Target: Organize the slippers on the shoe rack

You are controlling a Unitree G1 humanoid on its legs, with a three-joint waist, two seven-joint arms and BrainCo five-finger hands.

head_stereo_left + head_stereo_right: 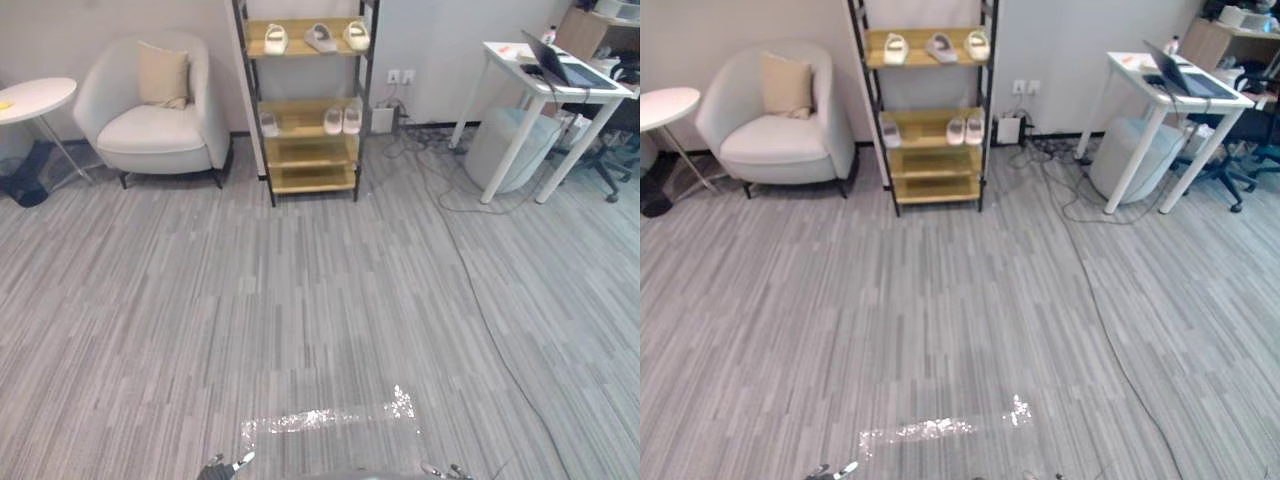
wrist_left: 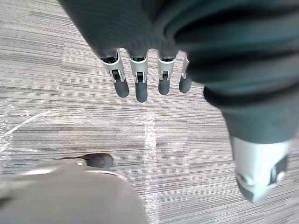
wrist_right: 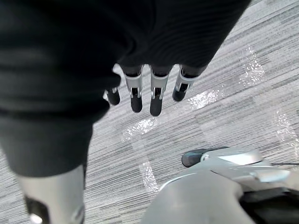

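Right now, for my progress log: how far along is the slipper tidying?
Done, it seems: three slippers sit on the top shelf of the shoe rack, three more on the second shelf. In hand: nothing; the left hand and right hand hang open. Left, perhaps: pairing the second shelf's lone slipper.

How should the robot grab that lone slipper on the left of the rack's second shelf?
Probably by its near end, reaching in from the open front of the rack: the slipper lies flat, lengthwise front to back, tucked at the shelf's left end with another shelf overhead.
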